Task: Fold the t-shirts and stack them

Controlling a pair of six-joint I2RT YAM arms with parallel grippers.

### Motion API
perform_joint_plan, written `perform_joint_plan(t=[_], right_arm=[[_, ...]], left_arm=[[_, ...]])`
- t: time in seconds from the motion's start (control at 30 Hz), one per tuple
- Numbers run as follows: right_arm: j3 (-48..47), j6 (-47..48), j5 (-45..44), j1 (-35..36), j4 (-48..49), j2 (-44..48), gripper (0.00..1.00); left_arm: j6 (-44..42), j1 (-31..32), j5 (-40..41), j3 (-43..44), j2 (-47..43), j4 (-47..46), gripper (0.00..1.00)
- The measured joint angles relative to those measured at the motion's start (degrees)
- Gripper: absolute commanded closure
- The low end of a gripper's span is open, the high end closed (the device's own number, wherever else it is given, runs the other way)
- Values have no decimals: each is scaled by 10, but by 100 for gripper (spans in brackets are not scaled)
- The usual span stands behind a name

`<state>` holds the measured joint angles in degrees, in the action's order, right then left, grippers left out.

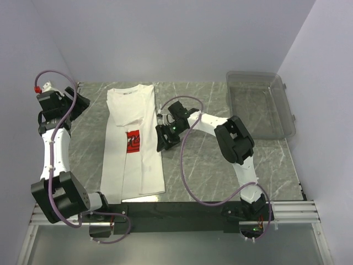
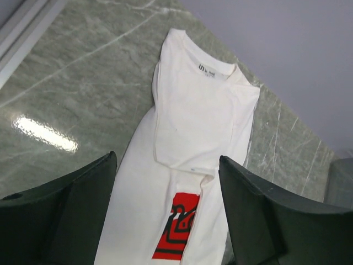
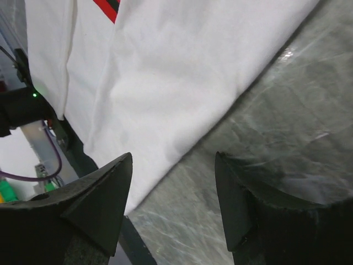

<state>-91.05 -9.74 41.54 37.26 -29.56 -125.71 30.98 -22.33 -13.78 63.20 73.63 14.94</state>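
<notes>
I see the white t-shirt point(image 1: 132, 149) folded lengthwise left of centre on the bench point(image 1: 204, 165), neck label point(image 2: 207, 70) and red print point(image 2: 176, 226) unreadable, left tool point(image 2: 166, 182) and right tool point(image 3: 174, 182) both spread, empty.

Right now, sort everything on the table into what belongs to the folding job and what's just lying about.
Belongs to the job: white t-shirt with red chest print, sleeves folded in.
Just lying about: clear grey plastic bin, far right corner, apart from the shirt.
</notes>
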Motion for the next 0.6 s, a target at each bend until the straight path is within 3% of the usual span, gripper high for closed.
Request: perform_joint_plan(t=[0.27,0.37,0.6], right_arm=[[16,-110,-30,24,35,0,40],[20,-139,-47,31,42,0,48],[23,-175,-102,41,43,0,76]], left_arm=[[12,0,-21,-14,-37,34,20],[14,0,-26,-21,-54,35,20],[14,0,-29,-26,-64,40,21]])
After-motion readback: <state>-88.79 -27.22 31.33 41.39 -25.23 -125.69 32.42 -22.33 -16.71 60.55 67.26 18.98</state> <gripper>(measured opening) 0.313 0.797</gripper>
